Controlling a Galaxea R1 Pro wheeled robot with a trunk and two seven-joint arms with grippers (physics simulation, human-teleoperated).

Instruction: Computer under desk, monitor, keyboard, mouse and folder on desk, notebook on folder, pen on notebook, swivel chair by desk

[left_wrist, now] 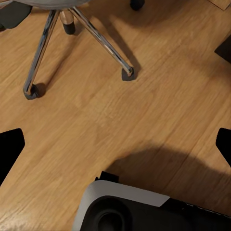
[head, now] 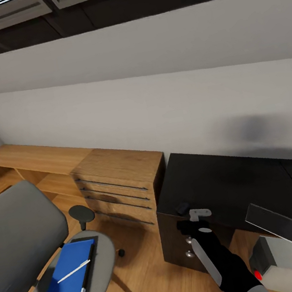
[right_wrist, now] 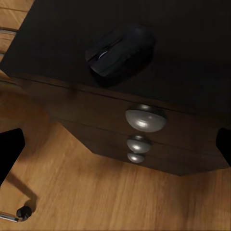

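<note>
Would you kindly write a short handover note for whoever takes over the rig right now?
Left end effector: open, empty, over the floor by the swivel chair base.
Right end effector: open, empty, at the desk corner near the mouse.
Done: mouse on the desk; grey box with red dot, likely the computer, under it.
Left: folder, notebook on it and pen on top lie on the chair seat; move to desk, restack, bring the chair in.
</note>
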